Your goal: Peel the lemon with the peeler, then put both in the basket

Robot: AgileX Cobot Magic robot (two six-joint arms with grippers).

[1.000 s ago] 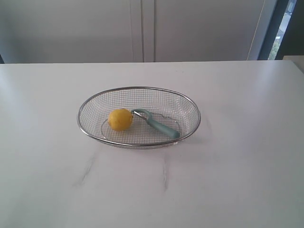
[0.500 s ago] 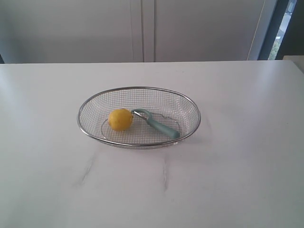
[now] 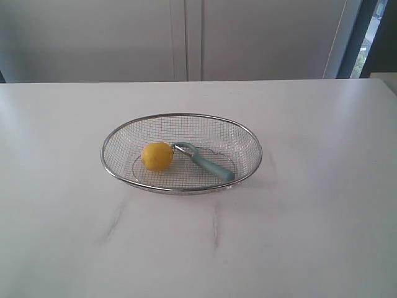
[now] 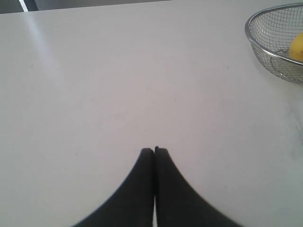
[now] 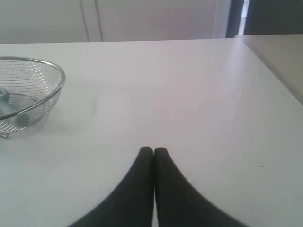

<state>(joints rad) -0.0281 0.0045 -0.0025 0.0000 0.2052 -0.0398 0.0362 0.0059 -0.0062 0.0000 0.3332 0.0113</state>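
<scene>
Both lemon (image 3: 157,156) and peeler (image 3: 205,163) lie in basket (image 3: 181,115); left fingers (image 4: 140,189) and right fingers (image 5: 140,189) pressed together, empty, above surface (image 4: 94,94): placement apparently done.

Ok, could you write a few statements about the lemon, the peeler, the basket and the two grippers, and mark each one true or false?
1. The lemon lies inside the basket. True.
2. The peeler lies outside the basket. False: it lies in the basket, beside the lemon.
3. The left gripper is shut and holds nothing. True.
4. The right gripper is clamped on the lemon. False: it is shut and empty, over the bare table, away from the basket.
</scene>
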